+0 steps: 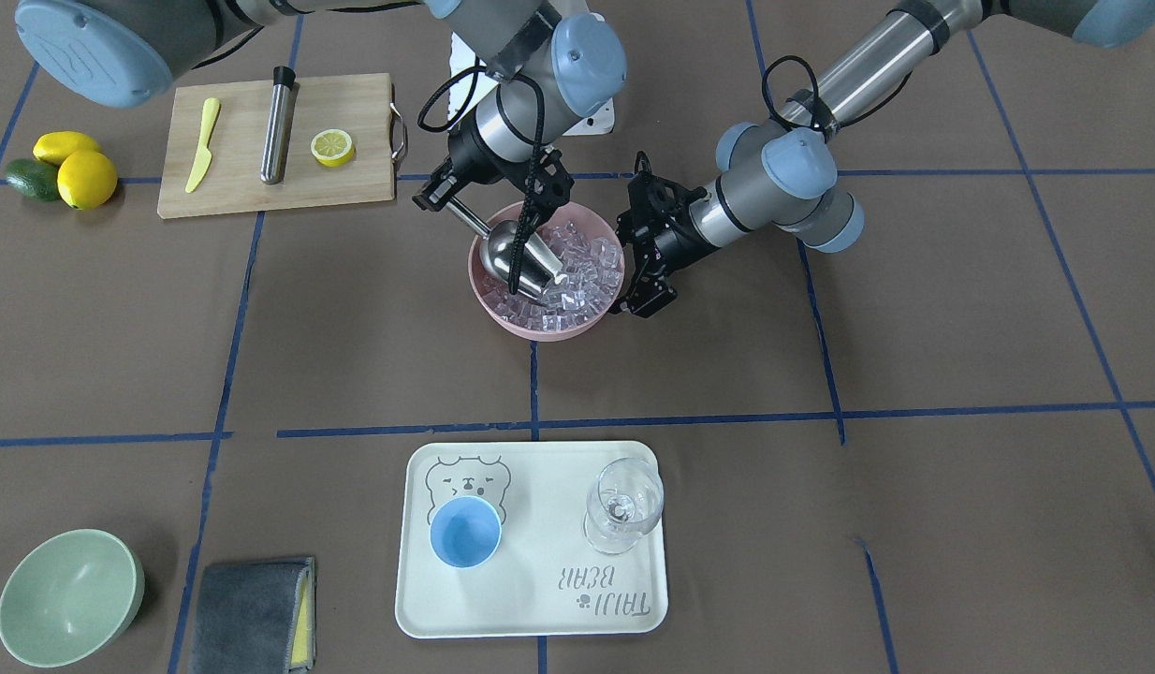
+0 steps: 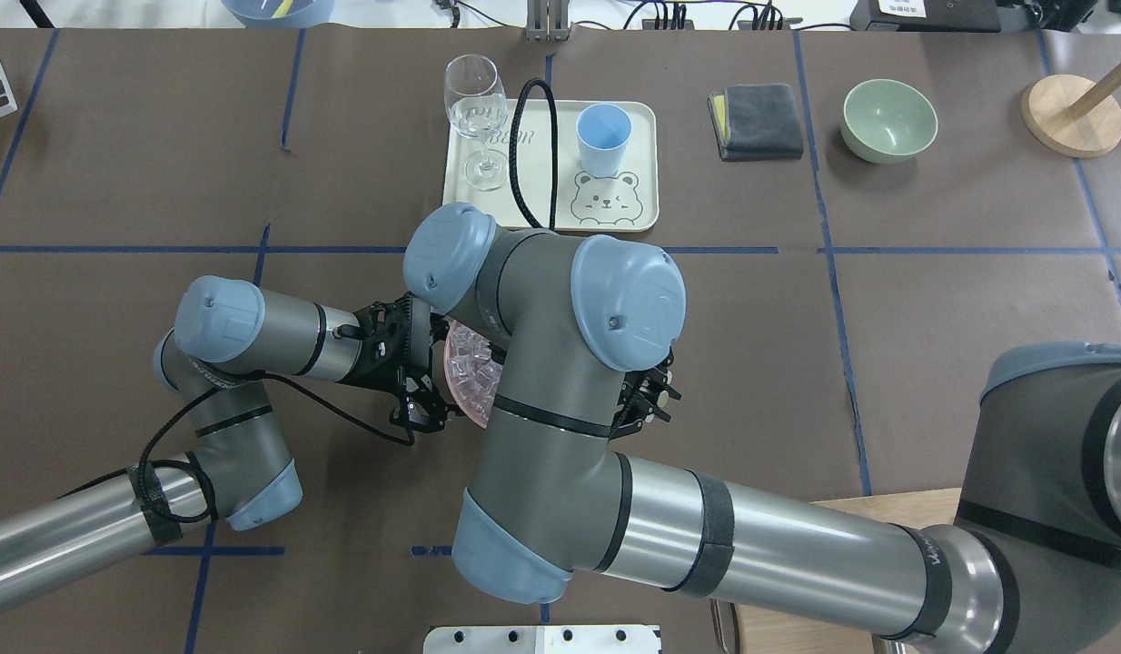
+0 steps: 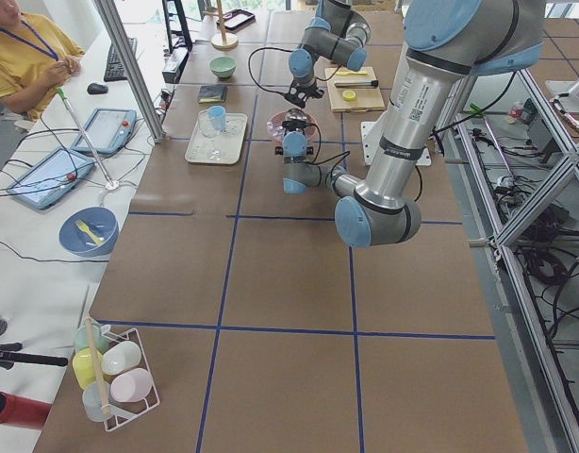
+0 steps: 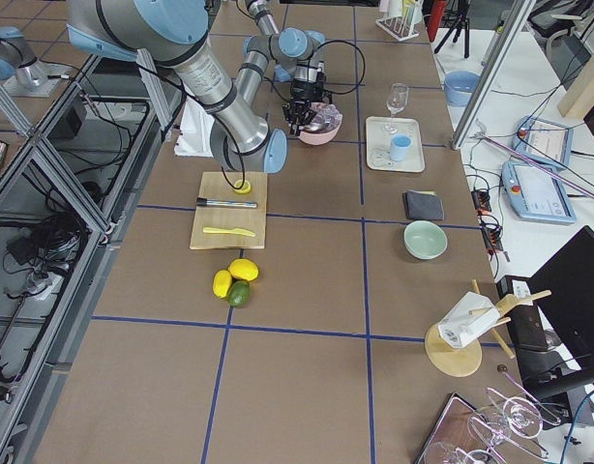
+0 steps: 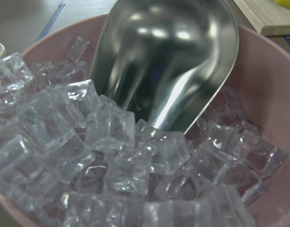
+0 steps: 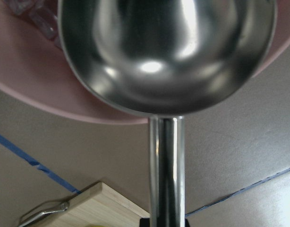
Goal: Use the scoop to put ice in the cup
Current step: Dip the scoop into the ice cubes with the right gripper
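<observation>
The steel scoop [image 1: 526, 262] is tilted tip-down into a pink bowl [image 1: 503, 314] full of ice [image 1: 592, 271]. My right gripper [image 1: 444, 197] is shut on the scoop's handle at the bowl's far side. In the left wrist view the scoop [image 5: 168, 61] looks empty, with its lip among the ice [image 5: 107, 156]. The right wrist view shows the scoop's back [image 6: 164, 47] and handle. My left gripper [image 1: 648, 290] is at the bowl's rim; I cannot tell whether its jaws hold the rim. The light-blue cup [image 1: 465, 532] stands upright and empty on a white tray [image 1: 540, 599].
A clear stemmed glass [image 1: 622, 505] stands on the tray beside the cup. A green bowl [image 1: 67, 599] and grey cloth [image 1: 255, 618] lie at the table's operator side. A cutting board [image 1: 353, 187] carries a knife, steel cylinder [image 1: 278, 136] and lemon half, with lemons [image 1: 86, 178] beside it.
</observation>
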Available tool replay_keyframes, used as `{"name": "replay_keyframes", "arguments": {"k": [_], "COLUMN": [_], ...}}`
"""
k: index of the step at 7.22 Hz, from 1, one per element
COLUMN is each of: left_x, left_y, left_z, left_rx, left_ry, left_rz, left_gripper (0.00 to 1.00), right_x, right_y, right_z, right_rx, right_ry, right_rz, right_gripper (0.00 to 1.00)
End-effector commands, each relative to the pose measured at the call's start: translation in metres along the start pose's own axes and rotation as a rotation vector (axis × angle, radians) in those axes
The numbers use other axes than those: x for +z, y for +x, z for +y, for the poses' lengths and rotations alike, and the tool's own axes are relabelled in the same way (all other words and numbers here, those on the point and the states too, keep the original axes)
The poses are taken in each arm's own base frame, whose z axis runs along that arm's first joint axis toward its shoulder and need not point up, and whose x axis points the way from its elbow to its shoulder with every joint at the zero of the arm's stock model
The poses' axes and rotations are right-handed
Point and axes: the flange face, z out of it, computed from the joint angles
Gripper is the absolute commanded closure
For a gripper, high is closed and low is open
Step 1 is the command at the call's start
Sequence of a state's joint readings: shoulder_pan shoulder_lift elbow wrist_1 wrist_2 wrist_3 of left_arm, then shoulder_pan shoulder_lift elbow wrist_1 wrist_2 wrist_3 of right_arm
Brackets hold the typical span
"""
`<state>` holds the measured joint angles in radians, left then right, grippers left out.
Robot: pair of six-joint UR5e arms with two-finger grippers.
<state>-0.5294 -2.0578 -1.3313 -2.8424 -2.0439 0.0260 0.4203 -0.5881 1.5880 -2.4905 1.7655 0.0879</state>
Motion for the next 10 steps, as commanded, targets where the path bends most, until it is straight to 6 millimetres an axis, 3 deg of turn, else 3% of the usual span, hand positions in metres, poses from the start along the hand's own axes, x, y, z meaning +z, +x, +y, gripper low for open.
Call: {"name": "replay_keyframes", "arguments": {"k": [1,3,5,8,10], "left_x": [0.001,0.001,0.001,0.001,0.002], "left_y": [0.0,0.0,0.0,-0.001,0.0], "left_z": [-0.003,-0.003,-0.003,-0.003,-0.003], "left_rx": [0.002,0.002,0.002,0.002,0.002], "left_ry": [0.004,0.004,0.004,0.003,0.003], "left_rz": [-0.001,-0.002,-0.002,-0.008,-0.007], "left_gripper": [0.0,0.0,0.0,0.0,0.0], "right_x": [0.007,0.02,0.03,0.05,0.043], "right_y": [0.001,0.004,0.008,0.009,0.007], "right_z": [-0.005,-0.002,0.035,0.037,0.039], "right_rx": [0.016,0.014,0.011,0.044,0.046], "right_ry": [0.053,0.088,0.137,0.231,0.248], "right_rz": [-0.005,-0.009,-0.015,-0.033,-0.038], "right_gripper": [1.0,1.0,1.0,1.0,1.0]}}
